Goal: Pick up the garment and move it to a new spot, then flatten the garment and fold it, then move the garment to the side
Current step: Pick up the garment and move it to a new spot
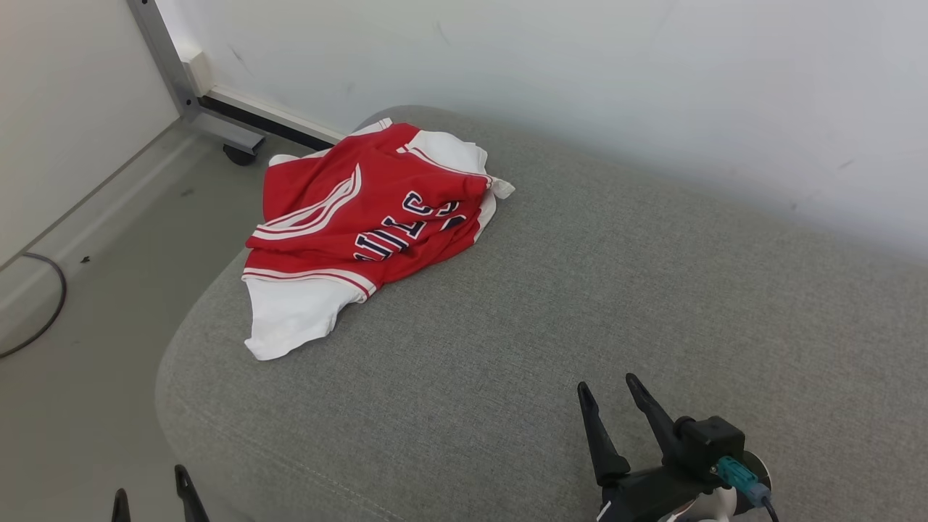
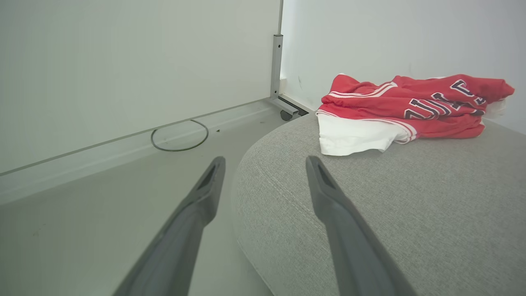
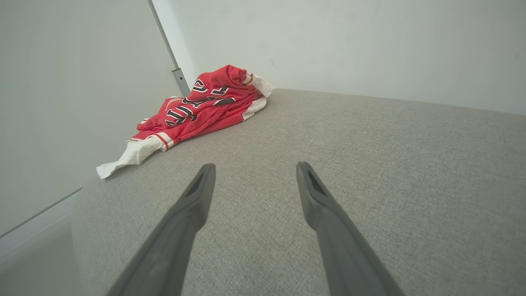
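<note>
The garment (image 1: pixel 362 225) is a red and white jersey with dark lettering, lying crumpled at the far left end of a grey cushioned seat (image 1: pixel 580 304). It also appears as the garment (image 2: pixel 407 111) in the left wrist view and the garment (image 3: pixel 197 109) in the right wrist view. My right gripper (image 1: pixel 607 389) hovers open over the seat's near right part, well short of the jersey, nothing between its fingers. My left gripper (image 1: pixel 150 482) shows just its fingertips at the bottom left, open, beside the seat's near left corner. Both grippers (image 2: pixel 265 162) (image 3: pixel 252 168) are empty.
A white wall (image 1: pixel 652 87) runs behind the seat. The floor (image 1: pixel 87 348) lies to the left, with a dark cable (image 1: pixel 43 312) along the skirting and a metal frame leg on a castor (image 1: pixel 239 152) near the seat's far left corner.
</note>
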You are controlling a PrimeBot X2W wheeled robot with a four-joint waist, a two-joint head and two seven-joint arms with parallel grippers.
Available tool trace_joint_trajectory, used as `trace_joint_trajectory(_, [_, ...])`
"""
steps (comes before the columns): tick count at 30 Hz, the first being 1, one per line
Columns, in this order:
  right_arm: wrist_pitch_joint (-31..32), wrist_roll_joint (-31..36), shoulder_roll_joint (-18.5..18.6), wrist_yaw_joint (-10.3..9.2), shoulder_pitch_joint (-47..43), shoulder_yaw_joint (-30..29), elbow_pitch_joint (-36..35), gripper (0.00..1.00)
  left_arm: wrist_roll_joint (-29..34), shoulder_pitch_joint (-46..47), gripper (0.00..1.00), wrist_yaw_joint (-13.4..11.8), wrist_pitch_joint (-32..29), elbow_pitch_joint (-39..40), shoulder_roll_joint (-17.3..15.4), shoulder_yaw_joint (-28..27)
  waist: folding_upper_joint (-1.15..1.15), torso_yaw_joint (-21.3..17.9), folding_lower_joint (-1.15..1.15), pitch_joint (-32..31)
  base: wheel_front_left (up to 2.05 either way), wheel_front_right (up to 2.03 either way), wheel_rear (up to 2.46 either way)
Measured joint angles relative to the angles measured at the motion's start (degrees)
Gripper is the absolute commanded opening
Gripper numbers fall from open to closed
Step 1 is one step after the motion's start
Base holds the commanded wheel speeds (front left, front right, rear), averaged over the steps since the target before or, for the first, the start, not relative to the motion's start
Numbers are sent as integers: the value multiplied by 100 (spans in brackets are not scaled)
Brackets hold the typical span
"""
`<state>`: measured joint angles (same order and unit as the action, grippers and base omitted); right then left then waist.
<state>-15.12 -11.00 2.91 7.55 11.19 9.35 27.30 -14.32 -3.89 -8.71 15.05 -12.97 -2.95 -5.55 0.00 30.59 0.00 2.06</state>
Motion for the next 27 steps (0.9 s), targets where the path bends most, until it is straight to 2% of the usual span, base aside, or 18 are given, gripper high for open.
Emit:
trace_joint_trajectory(4, [0,-1,-1,0,-62,-13,-27,100,-115,47,100,-32,0,-66,0,78,0,-16,0,-27,0,0,0])
trace_joint_trajectory(9, [0,1,1,0,-188,-120,-56,100,-252,448,100,51,0,-490,1,297,0,-47,-1,-82,0,0,0])
trace_joint_trajectory(15, [0,83,0,0,-497,-400,-212,100,-416,1912,100,224,-331,-1569,9,666,0,-95,-1,-161,0,0,0])
trace_joint_trajectory(20, [0,101,1,0,-906,-688,-443,100,-509,3070,100,494,-813,-2587,2,1021,0,-135,-1,-236,0,0,0])
trace_joint_trajectory(27, [381,502,-7,0,-1053,-687,-1184,100,-1047,4240,100,598,-943,-3520,-96,566,0,-411,-1,-256,0,0,0])
